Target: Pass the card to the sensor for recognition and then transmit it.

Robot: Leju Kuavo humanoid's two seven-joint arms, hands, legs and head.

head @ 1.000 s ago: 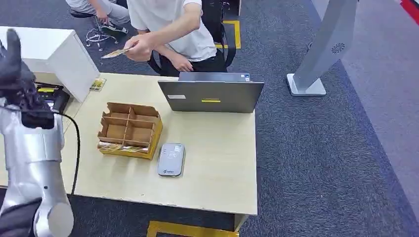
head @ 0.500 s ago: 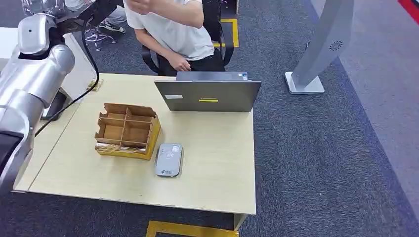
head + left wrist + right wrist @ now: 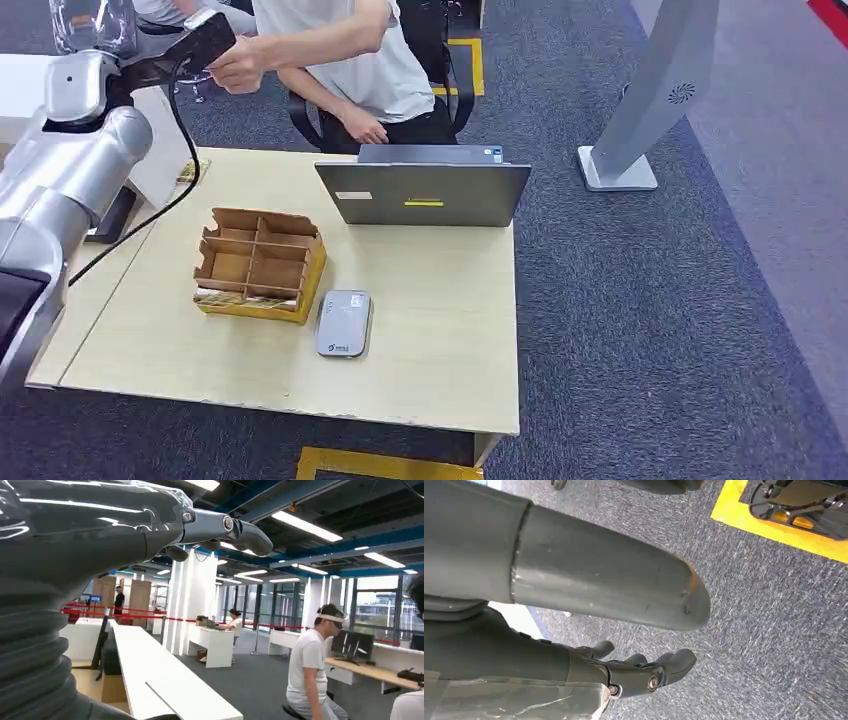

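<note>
My left arm is raised at the table's far left, and its dark left hand reaches toward a seated person. The person's hand is beside the camera bracket on my left wrist; I cannot make out a card between them. In the left wrist view the fingers are stretched out with nothing visible in them. The grey card sensor lies flat on the table, right of a compartmented cardboard box with cards in its front row. My right hand hangs over the carpet, fingers apart and holding nothing.
A grey laptop stands open at the table's far edge, its back toward me, with the person behind it. A white cabinet and a black device sit at the left. A grey pillar stand is on the carpet, right.
My left arm moved sideways toward the person. The person's hand, which held a card a second ago, rose and then came down beside the camera bracket on my left wrist.
</note>
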